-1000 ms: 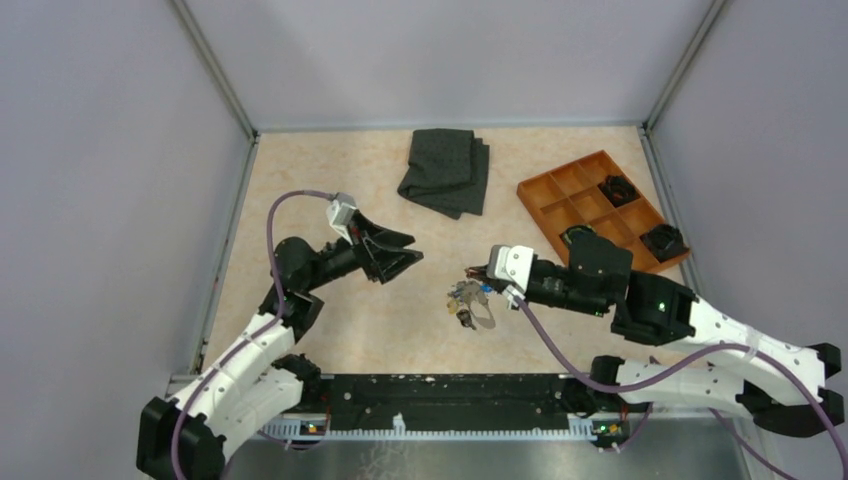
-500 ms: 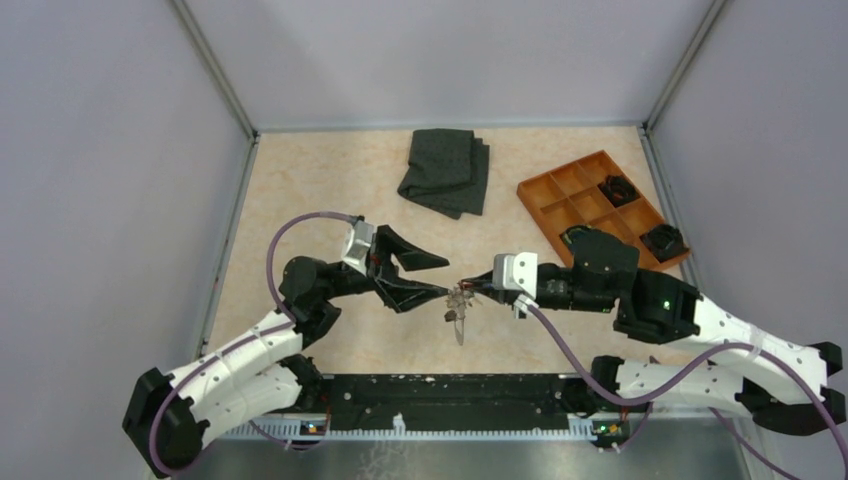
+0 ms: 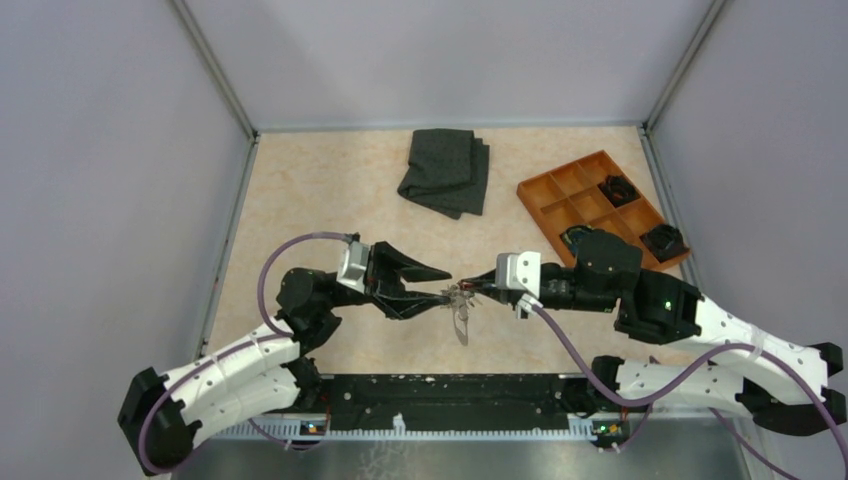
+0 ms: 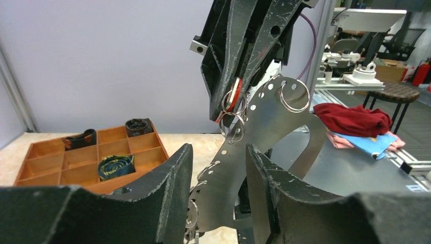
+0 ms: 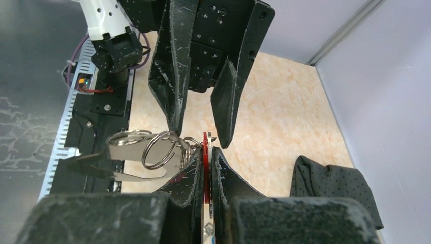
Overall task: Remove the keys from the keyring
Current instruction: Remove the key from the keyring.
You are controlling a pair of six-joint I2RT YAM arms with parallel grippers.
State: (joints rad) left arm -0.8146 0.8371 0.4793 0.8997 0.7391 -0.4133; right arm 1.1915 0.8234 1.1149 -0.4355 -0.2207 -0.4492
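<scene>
My right gripper (image 3: pixel 478 289) is shut on a red-headed key (image 5: pixel 206 148) and holds the whole bunch above the table. The keyring (image 3: pixel 461 322), a pale grey metal band with several small wire rings, hangs from that key. In the left wrist view the band (image 4: pixel 264 132) passes between my left fingers (image 4: pixel 167 188), with the red key (image 4: pixel 234 96) in the right gripper (image 4: pixel 235 89) above. My left gripper (image 3: pixel 443 286) is open, one jaw on each side of the band. The right wrist view shows the band (image 5: pixel 122 151) and the left gripper (image 5: pixel 201 134). The other keys are hidden.
An orange compartment tray (image 3: pixel 556 196) stands at the back right with black lumpy clumps (image 3: pixel 617 188) in it; it also shows in the left wrist view (image 4: pixel 51 157). A folded dark grey cloth (image 3: pixel 445 172) lies at the back middle.
My right gripper still holds the bunch above the table. My left gripper has swung right and now stands open around the hanging band.
</scene>
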